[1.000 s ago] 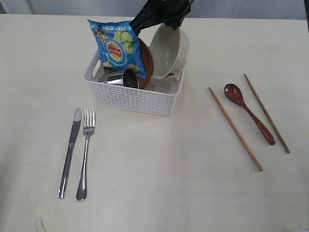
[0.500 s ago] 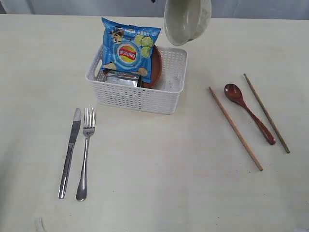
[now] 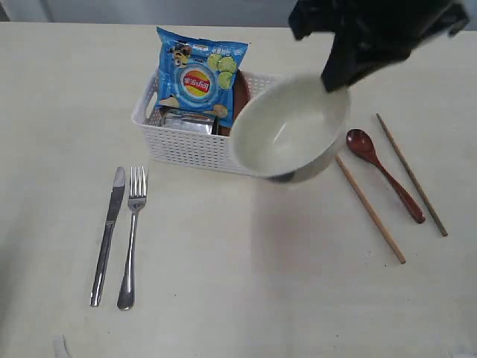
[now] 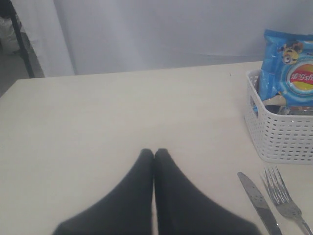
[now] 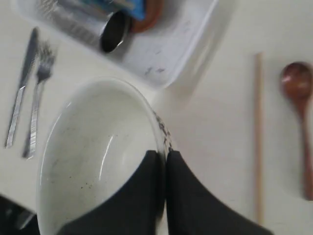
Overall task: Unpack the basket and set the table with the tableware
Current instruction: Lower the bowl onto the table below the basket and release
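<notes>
My right gripper point(image 5: 164, 154) is clamped on the rim of the bowl point(image 5: 93, 156), one finger inside and one outside, and the bowl hangs tilted in the air above the bench point(image 3: 246, 283) with its pale inside turned up and outward. In the exterior view it sits in front of the right corner of the basket point(image 3: 194, 149) and hides the upper end of one of the chopsticks point(image 3: 370, 212). Just beyond that stick lies the spoon point(image 3: 384, 175), with its scoop toward the bowl, and then the second stick, so the spoon rests between the pair, all flat on the bench to the right of the basket. The basket stands on the bench behind the bowl. Inside it the cup point(image 5: 115, 32) lies on its side with its mouth showing dark, the plate point(image 3: 240, 93) stands on edge, and a chip bag point(image 3: 197, 74) leans upright in front of the plate, rising above the rim. Further left, apart from the basket, the knife point(image 3: 108, 235) and fork point(image 3: 131, 239) lie side by side on the bench, blade and tines pointing toward the basket. My left gripper point(image 4: 154, 152) is well away from the bowl, with its fingers pressed together on nothing, over the bare bench to the left of the basket.
</notes>
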Controlling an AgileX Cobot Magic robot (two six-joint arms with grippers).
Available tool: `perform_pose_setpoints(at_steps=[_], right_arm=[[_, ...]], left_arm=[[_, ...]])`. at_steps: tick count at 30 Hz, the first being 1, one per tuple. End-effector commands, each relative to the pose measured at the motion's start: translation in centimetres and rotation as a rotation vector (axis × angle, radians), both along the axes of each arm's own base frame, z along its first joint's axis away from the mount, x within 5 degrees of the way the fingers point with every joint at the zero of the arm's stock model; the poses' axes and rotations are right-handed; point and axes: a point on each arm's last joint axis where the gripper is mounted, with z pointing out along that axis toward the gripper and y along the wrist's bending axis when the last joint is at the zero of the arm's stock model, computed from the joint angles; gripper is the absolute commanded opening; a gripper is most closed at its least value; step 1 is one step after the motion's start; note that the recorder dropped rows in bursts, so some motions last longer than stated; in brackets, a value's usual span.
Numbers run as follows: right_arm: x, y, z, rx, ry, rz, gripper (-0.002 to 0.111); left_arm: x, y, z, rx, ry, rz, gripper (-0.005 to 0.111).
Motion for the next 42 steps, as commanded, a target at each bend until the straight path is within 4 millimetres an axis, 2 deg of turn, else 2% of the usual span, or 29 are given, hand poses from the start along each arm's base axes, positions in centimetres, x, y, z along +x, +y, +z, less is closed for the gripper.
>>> perform_pose_setpoints(at_steps=[1,2,4,9,14,17,22,31,34,38,39,42], right_arm=[[-1.7,2.2,-4.4,0.315,0.099,0.035,0.0],[-2.0,2.9,-6.7,0.364,0.113,0.021,0.0],[-2.3,3.3,-8.8,0.345,0.119,0.006,0.0],[-2.2,4.9,-11.8,0.29,0.121,0.03,0.0],[-1.9,6.4,-13.7,0.268,0.089,0.033,0.0],[-1.7,6.2,-14.6,0.217,0.088,0.063,0.0],[-1.7,5.4,-14.7,0.119,0.07,0.078,0.0],[-2.2,5.2,-15.8,0.082,0.136,0.101,0.0],[-2.2,5.2,-16.2,0.066,0.155,0.108,0.011],[-2.1,5.0,-16.2,0.038,0.14,0.125,0.044],[-2.1,4.9,-16.1,0.032,0.134,0.13,0.048],[-1.8,4.7,-15.5,-0.007,0.134,0.126,0.049]], left_arm=[[0.0,-0.1,0.0,-0.012,-0.005,-0.008,0.0],[0.0,-0.1,0.0,-0.012,-0.005,-0.008,0.0],[0.0,-0.1,0.0,-0.012,-0.005,-0.008,0.0],[0.0,-0.1,0.0,-0.012,-0.005,-0.008,0.0],[0.0,-0.1,0.0,-0.012,-0.005,-0.008,0.0],[0.0,-0.1,0.0,-0.012,-0.005,-0.008,0.0],[0.0,-0.1,0.0,-0.012,-0.005,-0.008,0.0],[0.0,-0.1,0.0,-0.012,-0.005,-0.008,0.0],[0.0,-0.1,0.0,-0.012,-0.005,-0.008,0.0],[0.0,-0.1,0.0,-0.012,-0.005,-0.008,0.0],[0.0,-0.1,0.0,-0.012,-0.005,-0.008,0.0],[0.0,-0.1,0.0,-0.012,-0.005,-0.008,0.0]])
